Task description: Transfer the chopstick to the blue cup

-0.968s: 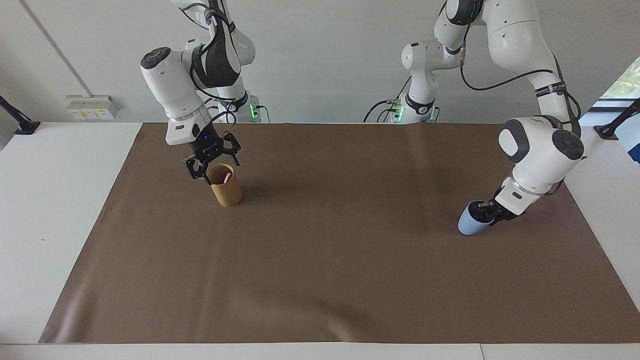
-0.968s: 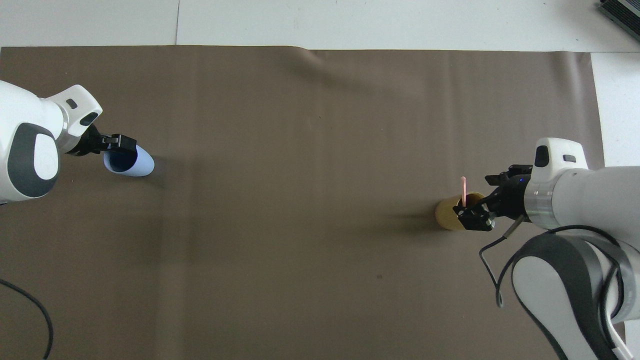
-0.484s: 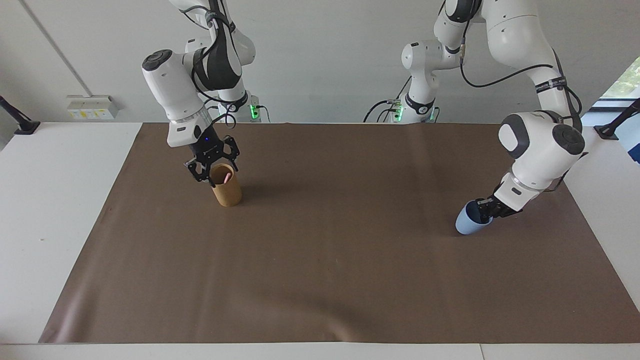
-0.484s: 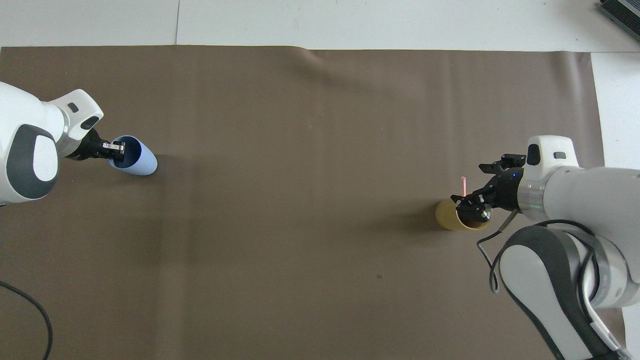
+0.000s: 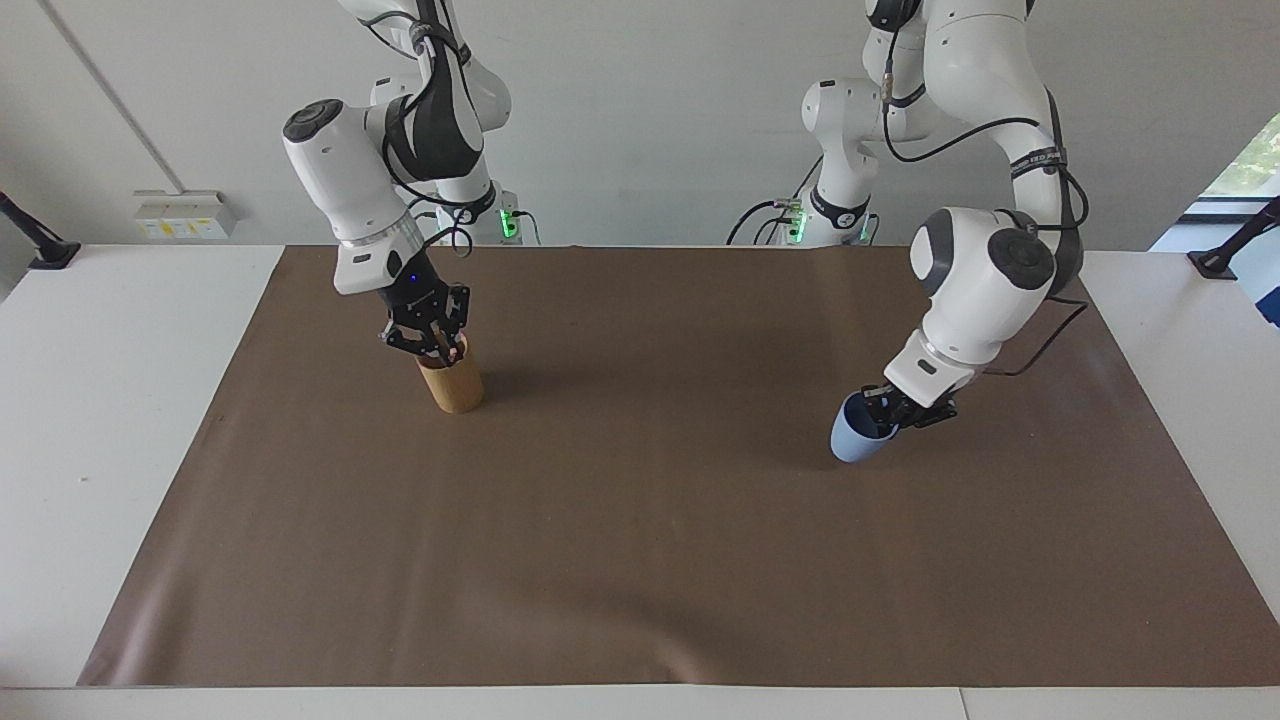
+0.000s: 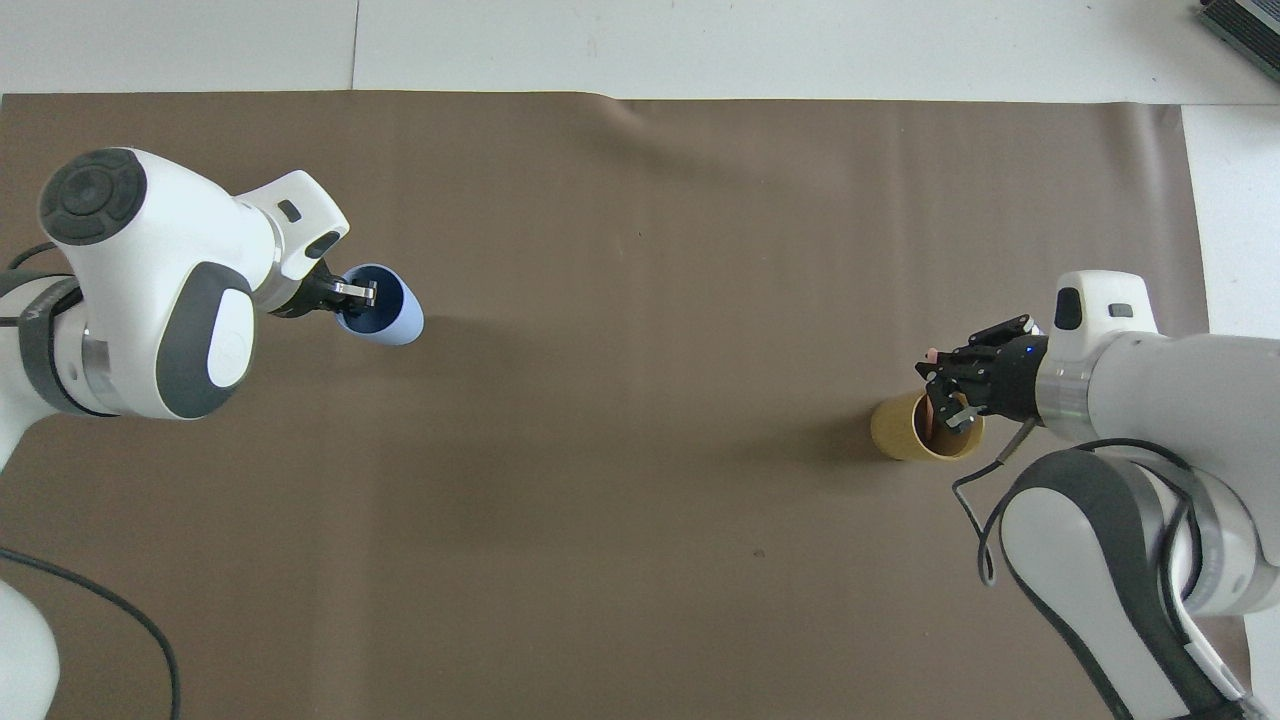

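A pale-pink chopstick (image 5: 455, 351) stands in the tan-brown cup (image 5: 452, 383) toward the right arm's end of the mat. My right gripper (image 5: 436, 342) is down at that cup's mouth, fingers closing around the stick's top; in the overhead view the gripper (image 6: 946, 392) covers most of the chopstick (image 6: 930, 353) and part of the tan cup (image 6: 905, 432). My left gripper (image 5: 897, 406) is shut on the rim of the pale-blue cup (image 5: 856, 438), one finger inside, and holds it low over the mat. The overhead view shows this gripper (image 6: 352, 293) and the blue cup (image 6: 388, 317) too.
A brown mat (image 5: 640, 520) covers most of the white table (image 5: 120, 400). A black cable (image 6: 120, 620) lies at the left arm's near corner. A white socket box (image 5: 180, 214) is on the wall.
My left gripper has carried the blue cup toward the middle of the mat. My right gripper has stayed at the tan cup's mouth and is closing its fingers around the chopstick.
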Robot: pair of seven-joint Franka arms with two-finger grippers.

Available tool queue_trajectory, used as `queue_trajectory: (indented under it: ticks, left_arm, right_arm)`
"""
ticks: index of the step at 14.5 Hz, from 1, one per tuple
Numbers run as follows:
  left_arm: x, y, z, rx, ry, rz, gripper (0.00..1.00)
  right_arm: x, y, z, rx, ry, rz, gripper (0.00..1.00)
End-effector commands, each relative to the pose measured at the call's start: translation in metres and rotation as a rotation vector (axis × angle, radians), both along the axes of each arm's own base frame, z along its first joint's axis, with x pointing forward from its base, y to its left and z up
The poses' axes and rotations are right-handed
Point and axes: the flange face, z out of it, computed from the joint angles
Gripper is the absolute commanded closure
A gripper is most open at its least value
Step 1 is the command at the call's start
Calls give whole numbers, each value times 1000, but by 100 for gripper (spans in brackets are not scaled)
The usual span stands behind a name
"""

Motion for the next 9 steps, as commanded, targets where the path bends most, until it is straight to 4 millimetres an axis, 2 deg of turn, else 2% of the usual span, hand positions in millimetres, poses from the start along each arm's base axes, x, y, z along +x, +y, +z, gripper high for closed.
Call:
queue_trajectory:
  ticks: [1,3,7,9]
  left_arm:
    - [-24,-60,0,-20,-19,64,100]
    - [-43,-108,-7,-29,-18,96,100]
    - [-93,-194,-13,-39,-1,145,100]
    - [-106,-223,-17,-65,-25,150,100]
  right_arm:
    - [5,-1,9,34,15,2,95]
    - [6,-4,16,44,27,-18,100]
    - [9,-2,52,78,66,-77,100]
    - [9,-5,69,85,95,-90,100]
